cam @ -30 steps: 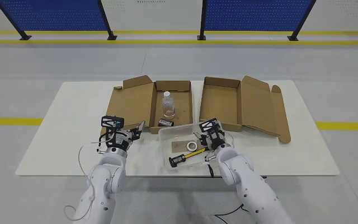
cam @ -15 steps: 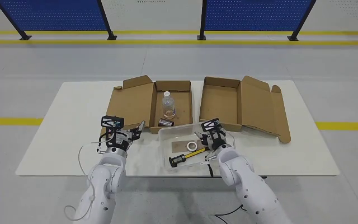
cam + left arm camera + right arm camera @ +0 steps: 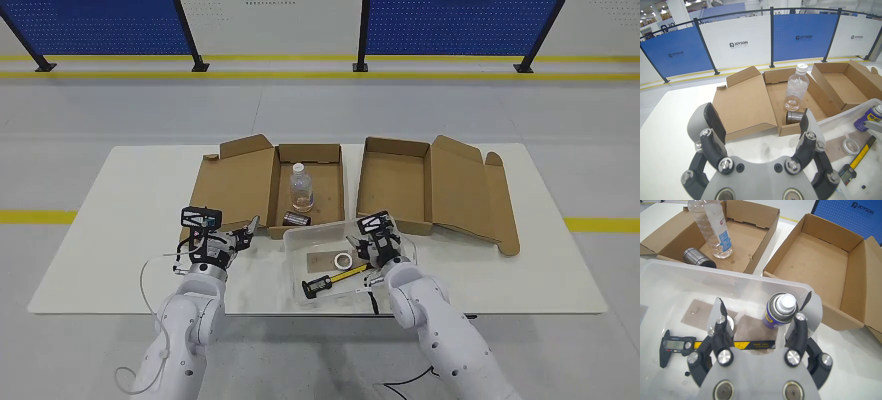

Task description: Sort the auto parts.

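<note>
Boxes of cardboard, a left box [image 3: 310, 190] and a right box [image 3: 395, 185], lie open mid-frame on the counter [image 3: 120, 220] in the top view, with a clear bin [image 3: 295, 245] just below. Left wrist view: the left gripper [image 3: 758, 111] hangs open, facing a bottle [image 3: 795, 91] and a steel sleeve [image 3: 794, 117] in the left box. Right wrist view: the right gripper [image 3: 764, 298] is open astride a spray can [image 3: 779, 311] standing in the bin (caliper [image 3: 677, 345] and ring [image 3: 730, 323] alongside).

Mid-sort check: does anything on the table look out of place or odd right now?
A clear plastic bottle stands upright in the left cardboard box, beside the metal cylinder lying there. It looks like a drink bottle, not an auto part. No spill or damage stands out.
</note>
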Available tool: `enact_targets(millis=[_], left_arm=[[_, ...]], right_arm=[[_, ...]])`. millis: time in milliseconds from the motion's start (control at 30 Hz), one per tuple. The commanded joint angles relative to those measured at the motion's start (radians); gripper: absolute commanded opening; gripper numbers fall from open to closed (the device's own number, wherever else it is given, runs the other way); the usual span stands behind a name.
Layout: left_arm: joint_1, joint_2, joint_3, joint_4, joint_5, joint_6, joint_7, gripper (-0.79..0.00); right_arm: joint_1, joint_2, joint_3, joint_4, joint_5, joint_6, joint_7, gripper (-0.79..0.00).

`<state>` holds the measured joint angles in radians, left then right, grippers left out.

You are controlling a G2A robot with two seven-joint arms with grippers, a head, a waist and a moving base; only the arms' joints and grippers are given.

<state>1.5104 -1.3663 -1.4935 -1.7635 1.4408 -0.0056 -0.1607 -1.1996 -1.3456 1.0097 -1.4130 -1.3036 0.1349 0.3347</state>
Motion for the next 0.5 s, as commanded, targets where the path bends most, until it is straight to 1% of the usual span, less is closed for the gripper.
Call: enact_targets(millis=[0, 33, 267, 467], left_arm=[[0.000, 0.000, 0.000, 0.000, 0.000, 0.000, 0.000, 0.000], [0.000, 0.000, 0.000, 0.000, 0.000, 0.000, 0.000, 0.000], [0.000, 0.000, 0.000, 0.000, 0.000, 0.000, 0.000, 0.000], [0.000, 0.000, 0.000, 0.000, 0.000, 0.000, 0.000, 0.000]], right_arm=[[0.002, -0.002, 0.000, 0.008, 0.008, -0.001, -0.001, -0.077], [0.003, -0.004, 0.000, 0.017, 0.011, 0.000, -0.001, -0.089], [0.014, -0.012, 0.000, 0.057, 0.027, -0.001, -0.002, -0.080], [0.036, -0.021, -0.004, 0.109, 0.047, -0.010, -0.002, -0.123]])
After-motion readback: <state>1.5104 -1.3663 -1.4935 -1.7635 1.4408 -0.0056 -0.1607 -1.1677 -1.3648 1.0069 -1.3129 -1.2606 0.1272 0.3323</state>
